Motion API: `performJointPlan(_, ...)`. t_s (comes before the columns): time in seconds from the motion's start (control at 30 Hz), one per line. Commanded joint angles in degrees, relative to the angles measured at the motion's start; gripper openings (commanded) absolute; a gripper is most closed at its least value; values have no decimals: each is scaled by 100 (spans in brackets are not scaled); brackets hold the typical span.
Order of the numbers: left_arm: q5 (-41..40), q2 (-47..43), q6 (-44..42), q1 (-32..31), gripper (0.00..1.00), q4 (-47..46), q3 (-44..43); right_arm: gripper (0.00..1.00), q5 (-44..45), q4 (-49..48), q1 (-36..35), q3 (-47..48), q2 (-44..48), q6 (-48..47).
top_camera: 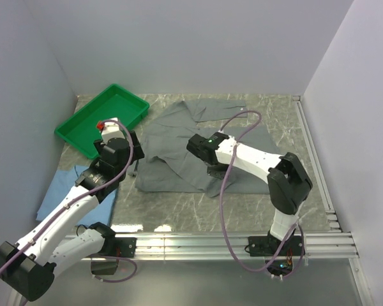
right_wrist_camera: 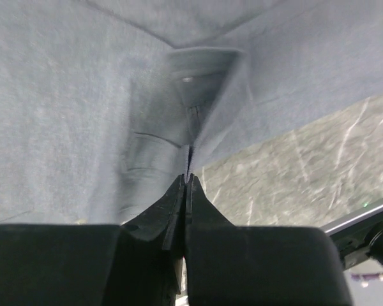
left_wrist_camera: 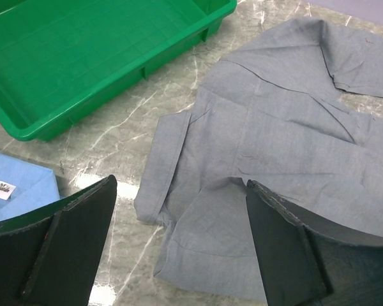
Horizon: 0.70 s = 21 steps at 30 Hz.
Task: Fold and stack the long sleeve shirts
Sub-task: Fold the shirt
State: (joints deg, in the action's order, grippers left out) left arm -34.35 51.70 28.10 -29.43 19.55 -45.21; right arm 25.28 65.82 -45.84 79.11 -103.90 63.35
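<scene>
We see the right gripper (right_wrist_camera: 186, 183) closed, apparently pinching the grey shirt (top_camera: 172, 146); the left gripper (left_wrist_camera: 179, 191) gapes wide.

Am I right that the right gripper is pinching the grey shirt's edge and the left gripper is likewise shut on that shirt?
Not quite: the left gripper is open, jaws wide apart above the grey shirt and holding nothing, as the left wrist view shows. The right gripper is indeed pinching the shirt's edge.
</scene>
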Motion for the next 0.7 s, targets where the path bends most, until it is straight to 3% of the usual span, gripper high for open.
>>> performJointPlan(0.0, 25, 33, -41, 34, 88, -206, 12, 0, 697, -25, 32, -10, 651, -216)
performJointPlan(0.3, -19, 147, 73, 78, 88, -92, -14, 0, 1154, -1158, 32, -334, 1599, -1245)
performJointPlan(0.67, 139, 217, 293, 157, 88, -22, -23, 0, 1445, -3259, 93, -2645, 3085, -2204)
